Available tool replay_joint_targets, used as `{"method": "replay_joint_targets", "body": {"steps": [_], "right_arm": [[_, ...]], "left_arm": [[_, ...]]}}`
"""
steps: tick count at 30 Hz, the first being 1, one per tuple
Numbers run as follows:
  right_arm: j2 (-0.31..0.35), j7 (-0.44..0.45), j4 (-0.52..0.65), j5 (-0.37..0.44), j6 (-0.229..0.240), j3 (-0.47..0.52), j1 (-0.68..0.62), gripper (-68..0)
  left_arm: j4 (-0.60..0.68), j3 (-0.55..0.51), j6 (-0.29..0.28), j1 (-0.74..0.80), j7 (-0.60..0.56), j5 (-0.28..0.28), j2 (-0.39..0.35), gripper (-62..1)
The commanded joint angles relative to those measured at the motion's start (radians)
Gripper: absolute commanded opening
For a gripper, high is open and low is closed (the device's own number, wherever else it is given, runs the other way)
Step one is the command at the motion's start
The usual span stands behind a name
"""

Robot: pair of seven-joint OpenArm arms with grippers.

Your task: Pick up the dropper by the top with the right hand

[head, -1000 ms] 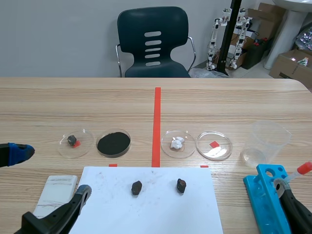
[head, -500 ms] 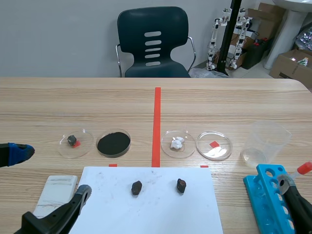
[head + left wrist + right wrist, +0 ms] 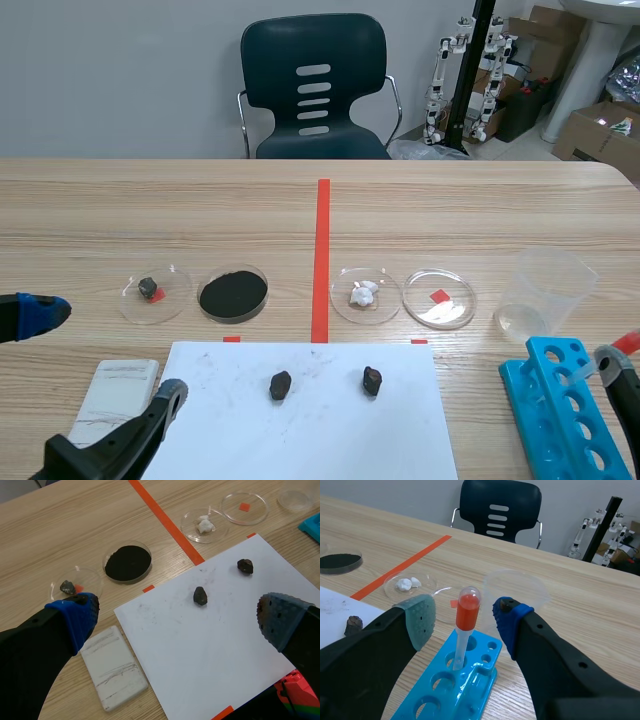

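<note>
Where the right gripper point(image 3: 463, 615) was held at the blue rack point(image 3: 475, 679), its fingers were set wide apart and nothing was gripped. The dropper point(image 3: 468, 609) was stood upright in a rack hole, its orange-red bulb placed between the two pads, with a gap seen at each side. A clear beaker point(image 3: 516, 586) was located just ahead of the fingers.

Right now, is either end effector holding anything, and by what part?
Nothing held: right end effector open around the dropper bulb, gaps both sides; left end effector open, empty.
</note>
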Motion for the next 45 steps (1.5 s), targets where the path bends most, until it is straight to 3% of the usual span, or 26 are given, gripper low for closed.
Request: {"method": "replay_joint_targets", "body": {"steps": [1,10,14,25,39,45], "right_arm": [[0.003,0.014,0.005,0.014,0.0,0.005,0.004,-42.8],[0.003,0.015,0.006,0.014,0.0,0.005,0.004,-53.8],[0.003,0.015,0.006,0.014,0.0,0.005,0.004,-54.0],[0.003,0.015,0.006,0.013,0.0,0.005,0.006,-65.6],[0.003,0.015,0.007,0.02,0.0,0.006,0.003,-66.0],[0.003,-0.005,0.08,0.042,0.0,0.058,-0.045,-66.0]], "left_arm": [[0.011,0.0,0.002,0.004,-0.017,-0.006,0.002,1.4],[0.011,0.0,0.002,0.004,-0.017,-0.006,0.002,1.4],[0.011,0.0,0.002,0.004,-0.017,-0.006,0.002,1.4],[0.011,0.0,0.002,0.004,-0.017,-0.006,0.002,1.4],[0.011,0.0,0.002,0.004,-0.017,-0.006,0.002,1.4],[0.011,0.0,0.002,0.004,-0.016,-0.006,0.002,1.4]]}}
